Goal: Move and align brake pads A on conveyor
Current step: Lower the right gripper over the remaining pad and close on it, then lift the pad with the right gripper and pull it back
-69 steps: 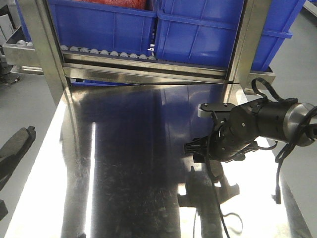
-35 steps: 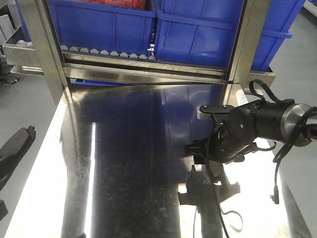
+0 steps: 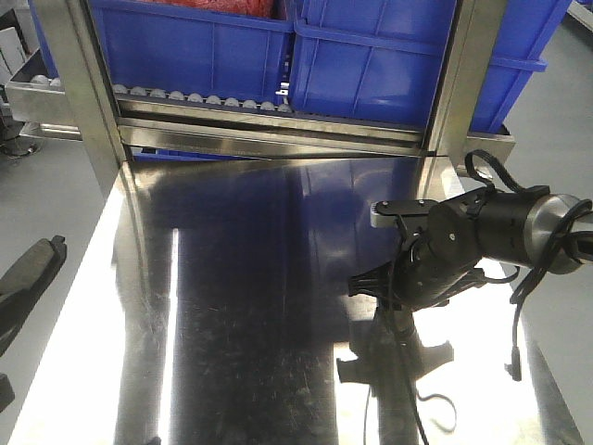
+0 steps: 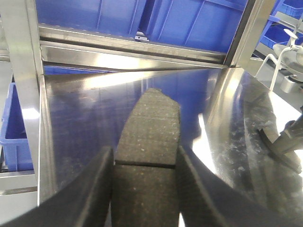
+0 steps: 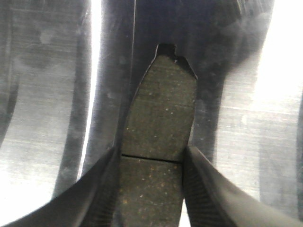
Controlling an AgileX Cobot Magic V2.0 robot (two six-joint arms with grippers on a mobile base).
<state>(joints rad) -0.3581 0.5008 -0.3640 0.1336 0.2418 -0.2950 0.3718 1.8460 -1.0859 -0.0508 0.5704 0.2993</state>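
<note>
Shiny steel worktop (image 3: 232,306) — right arm (image 3: 482,232) at four o'clock crouches low, right pincer (image 5: 151,150) clamped on a brake pad (image 5: 161,109); left pincer (image 4: 144,151), eight o'clock, grips a second pad (image 4: 151,118).

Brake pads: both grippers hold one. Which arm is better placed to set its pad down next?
Probably right: the right gripper holds its brake pad low over the steel table. The left gripper, also holding a pad, sits by the table's left edge. A roller conveyor is in view behind the table.
</note>
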